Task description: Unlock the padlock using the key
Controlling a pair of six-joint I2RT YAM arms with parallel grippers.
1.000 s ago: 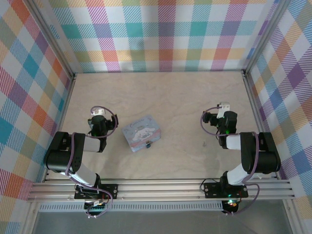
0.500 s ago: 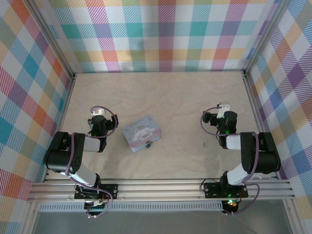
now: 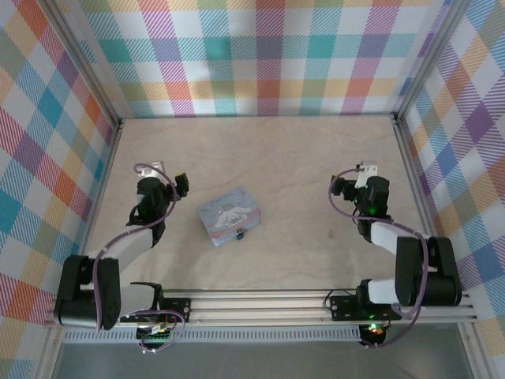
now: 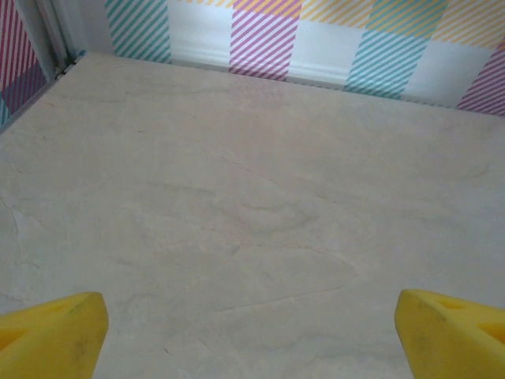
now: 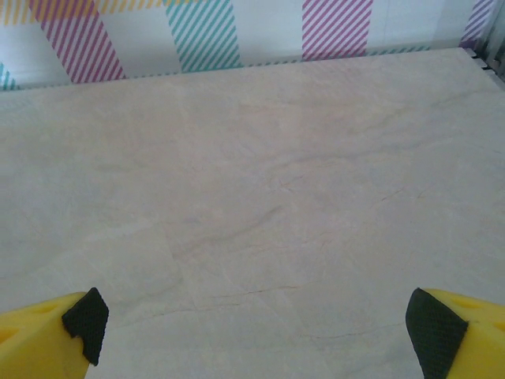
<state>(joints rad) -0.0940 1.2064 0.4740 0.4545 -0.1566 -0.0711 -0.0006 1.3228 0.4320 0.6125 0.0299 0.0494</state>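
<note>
The tiny dark padlock (image 3: 240, 234) hangs at the near edge of the light-blue tin (image 3: 230, 215), left of the table's middle. The key (image 3: 330, 232) is a thin dark sliver lying flat on the table, right of the tin. My left gripper (image 3: 160, 178) hovers to the left of the tin and apart from it. Its yellow fingertips (image 4: 55, 332) stand wide, so the left gripper (image 4: 252, 332) is open over bare table. My right gripper (image 3: 359, 181) is beyond the key. The right gripper (image 5: 256, 324) is open too, with nothing between its fingers.
Plaid walls (image 3: 268, 55) close in the table on the left, back and right. An aluminium rail (image 3: 260, 304) carrying both arm bases runs along the near edge. Bare tabletop (image 3: 268, 158) stretches beyond the tin and both grippers.
The left arm has unfolded, carrying its gripper a little farther from its base. The right arm has also stretched slightly. Tin, padlock and key have not moved.
</note>
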